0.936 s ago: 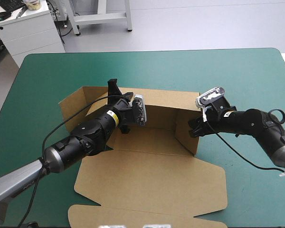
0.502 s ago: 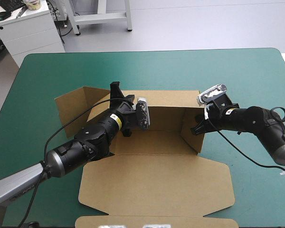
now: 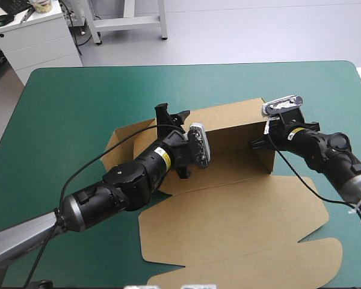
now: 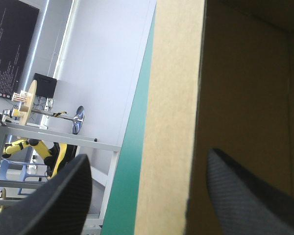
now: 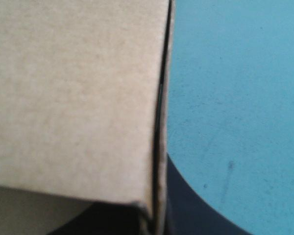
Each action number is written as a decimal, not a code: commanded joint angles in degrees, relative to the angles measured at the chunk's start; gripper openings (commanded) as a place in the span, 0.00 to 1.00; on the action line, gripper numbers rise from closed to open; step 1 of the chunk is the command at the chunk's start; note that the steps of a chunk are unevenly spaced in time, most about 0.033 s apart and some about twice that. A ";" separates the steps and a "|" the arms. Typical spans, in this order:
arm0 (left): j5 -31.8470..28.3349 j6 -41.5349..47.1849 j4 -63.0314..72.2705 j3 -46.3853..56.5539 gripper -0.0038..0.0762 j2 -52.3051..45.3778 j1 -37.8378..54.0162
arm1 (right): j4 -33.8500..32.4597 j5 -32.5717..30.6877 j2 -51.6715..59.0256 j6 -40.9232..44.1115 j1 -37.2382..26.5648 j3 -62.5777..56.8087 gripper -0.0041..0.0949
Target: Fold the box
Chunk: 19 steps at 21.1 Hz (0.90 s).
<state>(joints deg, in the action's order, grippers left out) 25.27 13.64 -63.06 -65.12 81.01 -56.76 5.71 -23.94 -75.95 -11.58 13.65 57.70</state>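
Observation:
The brown box [image 3: 228,205] lies at the table's middle and right, its wide lid panel flat toward the near edge. Its back wall [image 3: 228,120] and right wall [image 3: 266,158] stand raised. My left gripper [image 3: 169,115] is at the back wall's left end. In the left wrist view the left gripper [image 4: 147,156] is open, one black finger on each side of the back wall's top edge [image 4: 171,98]. My right gripper [image 3: 257,143] sits at the far right corner. In the right wrist view the board [image 5: 73,98] fills the left half, and the black fingers [image 5: 186,210] pinch the wall's edge.
The teal-green cover [image 3: 72,108] stretches wide to the left of the box and beyond it to the far edge. The lid's front flap [image 3: 253,265] reaches close to the table's near edge. A low left flap [image 3: 121,141] lies beside my left arm.
The box has slid and turned toward the right with both arms. My left gripper has opened over the back wall. My right gripper has shut on the right corner.

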 commanded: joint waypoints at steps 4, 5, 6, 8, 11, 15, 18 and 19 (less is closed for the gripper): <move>8.78 0.76 -0.87 -2.44 0.54 -2.45 -8.53 | -3.73 5.39 0.71 5.96 -0.12 3.17 0.02; 9.93 -0.36 -0.87 -2.44 0.48 -2.60 -9.68 | -3.73 5.39 0.71 5.96 -0.12 3.17 0.02; 11.22 -4.35 -0.98 -2.44 0.23 -2.74 -11.56 | -3.46 5.30 0.71 6.23 -0.12 3.17 0.02; 12.48 -9.84 -0.21 -3.28 0.06 -2.74 -12.90 | -3.46 5.16 0.71 6.46 -0.12 3.17 0.02; 15.68 -18.31 9.72 -7.11 0.07 -2.74 -12.90 | -3.46 5.01 0.71 6.57 -0.12 3.17 0.02; 20.14 -28.03 24.47 -15.34 0.07 -2.74 -12.15 | -3.46 4.91 0.71 7.24 -0.12 3.17 0.02; 22.92 -33.36 35.39 -21.36 0.07 -2.41 -8.78 | -3.46 4.91 0.71 7.24 -0.12 3.17 0.02; 23.84 -34.54 39.30 -23.23 0.07 -2.41 -6.77 | -3.46 4.68 0.71 7.24 -0.12 3.17 0.02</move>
<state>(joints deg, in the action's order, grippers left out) 48.31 -16.92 -31.92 -82.01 80.71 -66.98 2.09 -23.43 -76.91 -5.05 13.65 58.74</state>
